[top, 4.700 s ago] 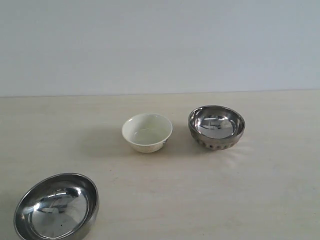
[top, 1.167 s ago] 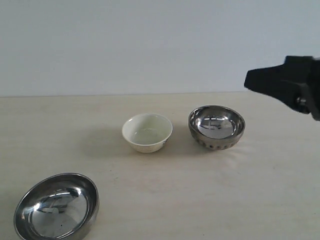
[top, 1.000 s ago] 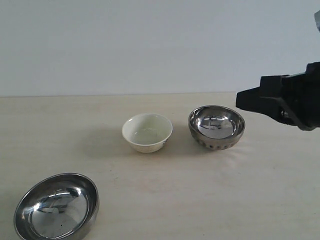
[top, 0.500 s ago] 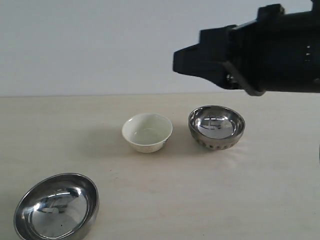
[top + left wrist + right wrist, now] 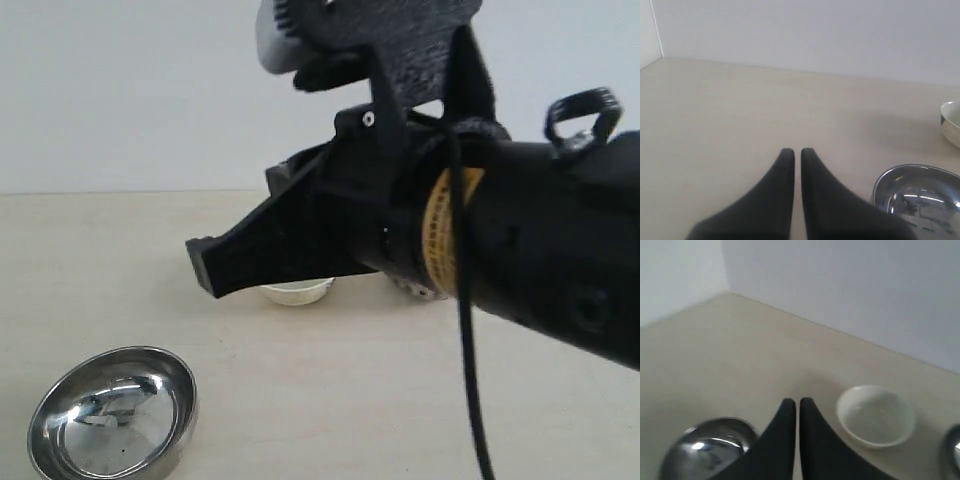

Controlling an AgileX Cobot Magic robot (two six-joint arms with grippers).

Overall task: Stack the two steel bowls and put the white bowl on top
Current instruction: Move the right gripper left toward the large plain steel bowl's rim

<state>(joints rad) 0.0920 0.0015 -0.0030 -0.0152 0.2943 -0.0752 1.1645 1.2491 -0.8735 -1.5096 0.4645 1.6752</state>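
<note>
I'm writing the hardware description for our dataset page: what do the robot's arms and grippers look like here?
The right gripper and left gripper have matte black fingers tapering to narrow tips. The right arm is black, with a ribbed yellow ring at the wrist, a thin black cable and a pale grey housing mounted on it.

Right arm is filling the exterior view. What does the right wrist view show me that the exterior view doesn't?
Only the right wrist view: the whole white bowl, upright and empty, and the right gripper with its jaws shut. Only the exterior view: the right arm's body and cable, hiding all but the white bowl's base and a sliver of the dimpled steel bowl. Both: the smooth steel bowl and the table.
</note>
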